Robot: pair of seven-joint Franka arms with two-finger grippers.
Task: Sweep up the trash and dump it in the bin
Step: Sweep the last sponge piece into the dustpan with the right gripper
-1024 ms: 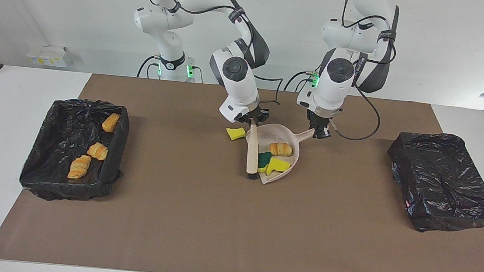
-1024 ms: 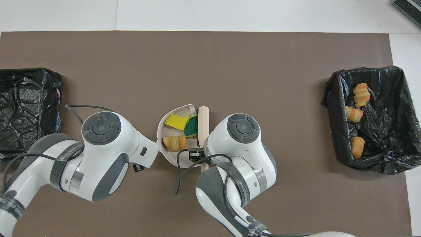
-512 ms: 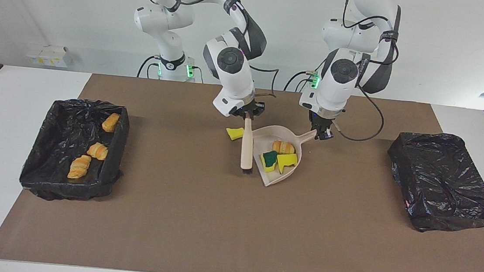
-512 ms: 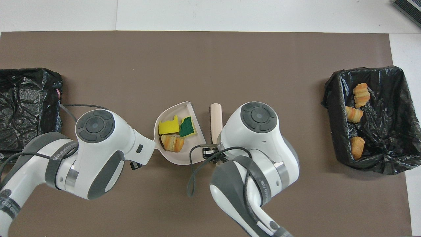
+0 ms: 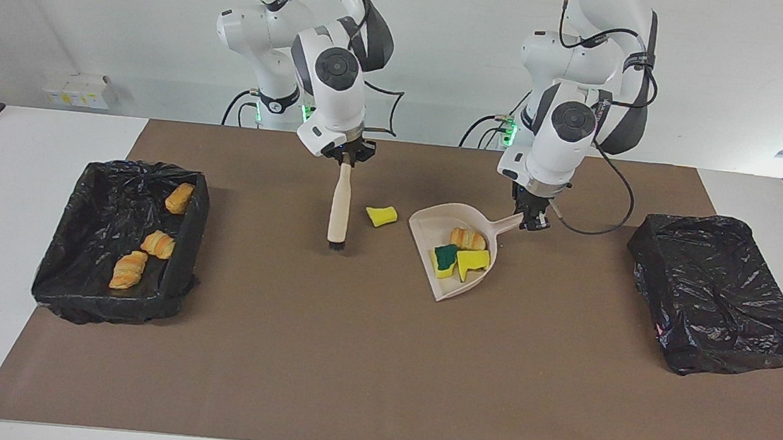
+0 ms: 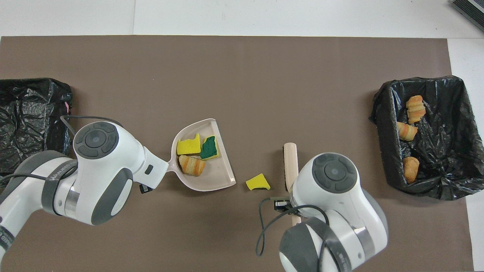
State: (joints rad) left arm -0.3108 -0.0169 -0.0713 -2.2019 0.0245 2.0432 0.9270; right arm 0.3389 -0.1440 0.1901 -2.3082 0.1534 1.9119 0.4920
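jaws: left gripper (image 5: pixel 534 222) clamped on dustpan (image 5: pixel 433 225) handle; right gripper (image 5: pixel 347 158) clamped on brush (image 5: pixel 340 208), bristles down. facing: loose yellow sponge chunk (image 5: pixel 383 215) on mat between them. overhead: croissant piece (image 6: pixel 191 165) and two sponge chunks (image 6: pixel 189 144) in pan.

Dustpan (image 5: pixel 460 283) carries scraps; yellow sponge chunk (image 5: pixel 382 216) lies beside it.

Open mat (image 5: pixel 351 358) is left on the side farther from the robots. The middle is blocked by the dustpan (image 5: pixel 460 290), a loose sponge scrap (image 5: pixel 382 216) and the hanging brush (image 5: pixel 340 208); both ends are taken by bins (image 5: pixel 120 242) (image 5: pixel 718 295).
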